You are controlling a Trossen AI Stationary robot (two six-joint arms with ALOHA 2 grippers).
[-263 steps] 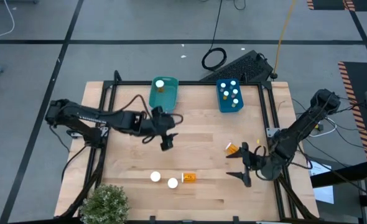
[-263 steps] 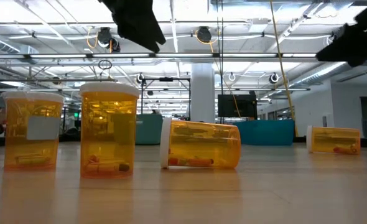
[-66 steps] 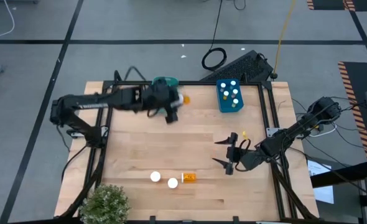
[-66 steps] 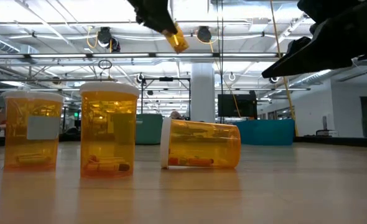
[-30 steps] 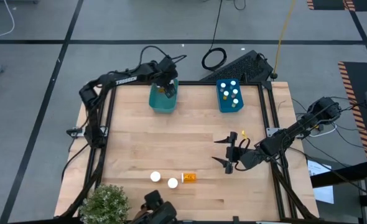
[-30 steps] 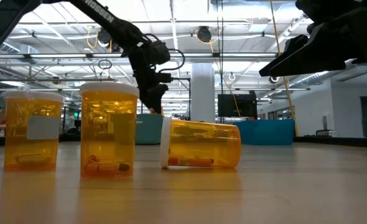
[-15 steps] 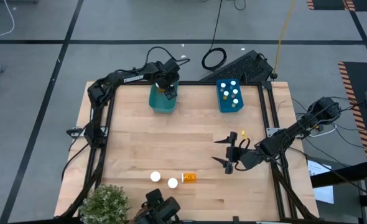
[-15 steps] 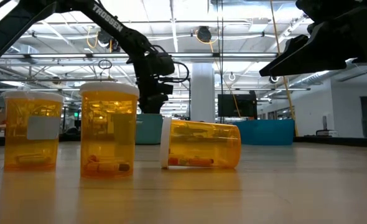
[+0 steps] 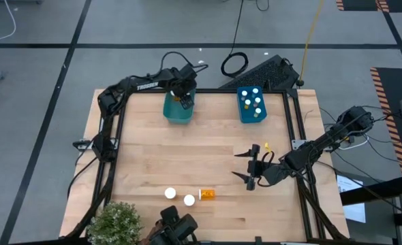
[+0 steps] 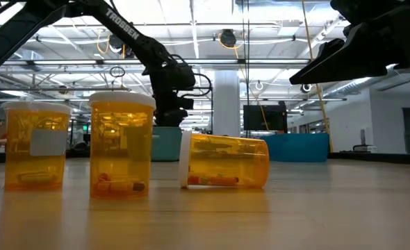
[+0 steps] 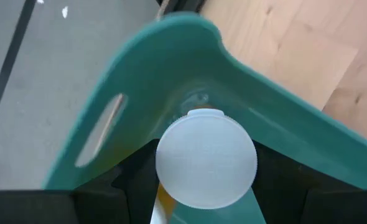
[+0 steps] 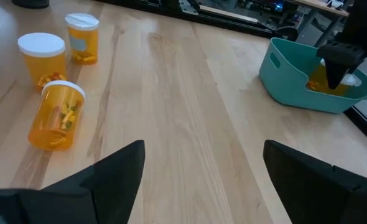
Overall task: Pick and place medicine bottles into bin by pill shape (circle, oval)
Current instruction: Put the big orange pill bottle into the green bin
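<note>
The left jaws [image 9: 184,101] reach down into the green bin [image 9: 170,112] at the bench's back edge, clamped on an orange bottle [image 11: 206,167] with a white cap. It stands upright just above the bin floor. The right jaws [image 9: 250,171], near the right edge, hang wide apart.

Pale wood with fine grain and a soft satin sheen is seen across the table [image 9: 187,156]. Translucent orange plastic, glossy, is shown on the medicine bottles [image 10: 222,161], each topped by a matt white cap [image 11: 206,158]. Smooth matt teal plastic is presented by the teal bin [image 11: 277,112], and smooth blue plastic by the blue bin [image 9: 242,112].
</note>
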